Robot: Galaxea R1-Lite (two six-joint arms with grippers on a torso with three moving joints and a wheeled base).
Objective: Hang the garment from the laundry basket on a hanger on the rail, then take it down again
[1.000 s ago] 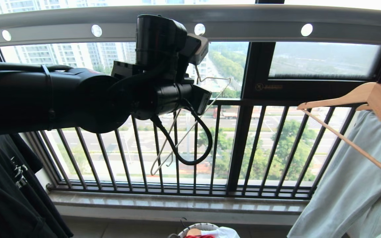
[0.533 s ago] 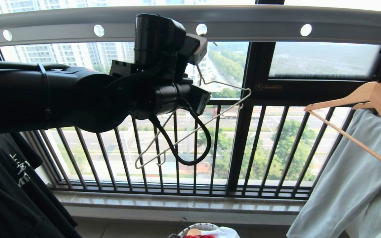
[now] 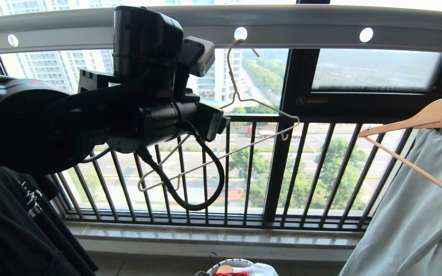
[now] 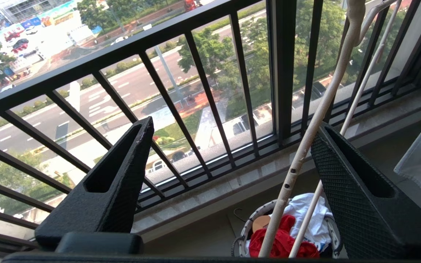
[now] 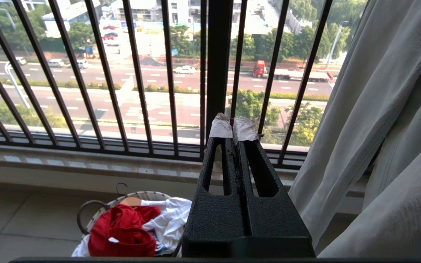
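The rail spans the top of the head view. The cream wire hanger hangs tilted from it, its hook in one of the rail's round holes. My left gripper is open just left of the hanger. Two hanger wires run between the jaws close to one finger, not clamped. Behind the wrist in the head view the gripper is hidden. Far below, the red garment lies crumpled in the laundry basket on the floor. My right gripper is shut and empty, parked low.
A light-wood hanger carries a pale grey-green garment at the right. A black T-shirt hangs at the left. The black barred window railing stands behind. A white garment also lies in the basket.
My left gripper has opened and let go of the hanger, and the arm has drawn back to the left. The hanger now hangs from the rail hole and has swung to a flatter tilt.
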